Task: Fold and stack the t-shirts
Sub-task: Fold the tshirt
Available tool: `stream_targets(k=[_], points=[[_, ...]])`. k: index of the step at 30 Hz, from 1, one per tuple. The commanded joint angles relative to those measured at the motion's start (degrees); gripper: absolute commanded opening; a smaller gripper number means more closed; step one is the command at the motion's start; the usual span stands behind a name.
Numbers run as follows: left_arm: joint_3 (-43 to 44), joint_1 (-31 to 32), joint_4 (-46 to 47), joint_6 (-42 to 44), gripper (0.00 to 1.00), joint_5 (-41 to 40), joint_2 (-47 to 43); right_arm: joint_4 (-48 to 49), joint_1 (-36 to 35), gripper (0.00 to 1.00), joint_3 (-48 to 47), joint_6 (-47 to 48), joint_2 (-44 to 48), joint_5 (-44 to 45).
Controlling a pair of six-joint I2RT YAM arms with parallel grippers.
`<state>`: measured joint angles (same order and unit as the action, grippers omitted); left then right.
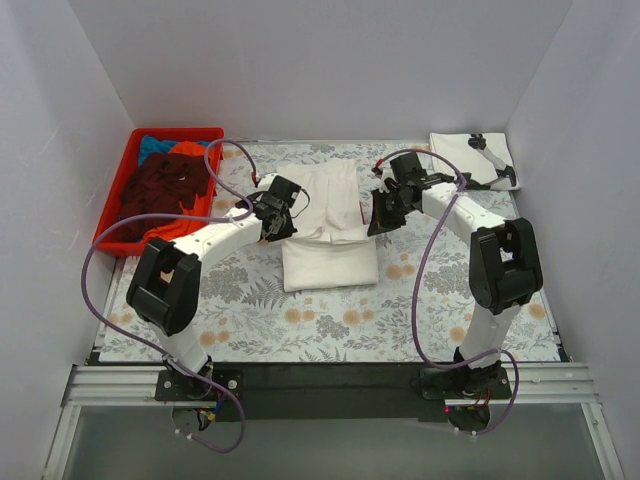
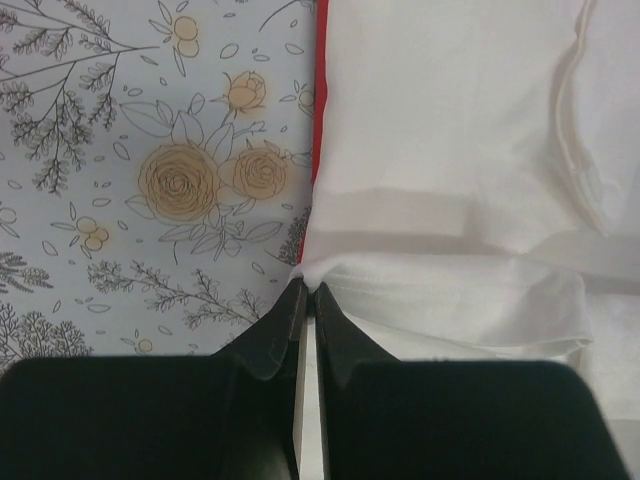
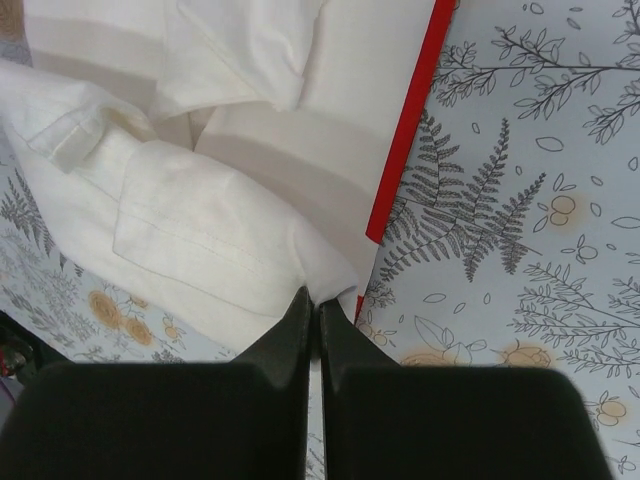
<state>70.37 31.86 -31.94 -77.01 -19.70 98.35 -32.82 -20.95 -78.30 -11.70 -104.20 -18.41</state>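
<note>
A white t-shirt (image 1: 325, 215) lies part folded in the middle of the table, its lower part doubled into a thick band (image 1: 330, 265). My left gripper (image 1: 289, 230) is shut on the shirt's left edge (image 2: 440, 160), pinching a small corner of cloth at the fingertips (image 2: 308, 288). My right gripper (image 1: 376, 226) is shut on the right edge, where a sleeve fold (image 3: 200, 230) bunches just ahead of the tips (image 3: 318, 300). A red strip (image 3: 405, 130) shows along the shirt's edge in both wrist views. A folded white t-shirt with black print (image 1: 475, 160) lies at the back right.
A red plastic crate (image 1: 118, 232) at the left holds maroon (image 1: 160, 190), orange (image 1: 190, 150) and blue (image 1: 155, 148) shirts. The floral tablecloth (image 1: 300, 320) covers the table. White walls close in the back and sides.
</note>
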Motion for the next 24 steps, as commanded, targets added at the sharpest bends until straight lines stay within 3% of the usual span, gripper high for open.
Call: stream_targets(k=[1, 13, 15, 24], points=[[2.2, -1.4, 3.0, 2.3, 0.00, -2.7, 1.3, 2.6, 1.2, 0.01, -3.0, 1.2, -1.4, -0.9], [2.6, -3.0, 6.4, 1.7, 0.00, -2.8, 7.0, 6.5, 2.3, 0.01, -6.3, 0.7, -8.6, -2.5], [2.7, -3.0, 6.6, 1.7, 0.04, -2.4, 7.5, 7.0, 2.4, 0.04, -6.5, 0.6, -9.4, -2.4], [1.4, -3.0, 6.7, 0.8, 0.38, -1.0, 2.8, 7.4, 2.3, 0.35, -3.1, 0.3, -3.4, 1.6]])
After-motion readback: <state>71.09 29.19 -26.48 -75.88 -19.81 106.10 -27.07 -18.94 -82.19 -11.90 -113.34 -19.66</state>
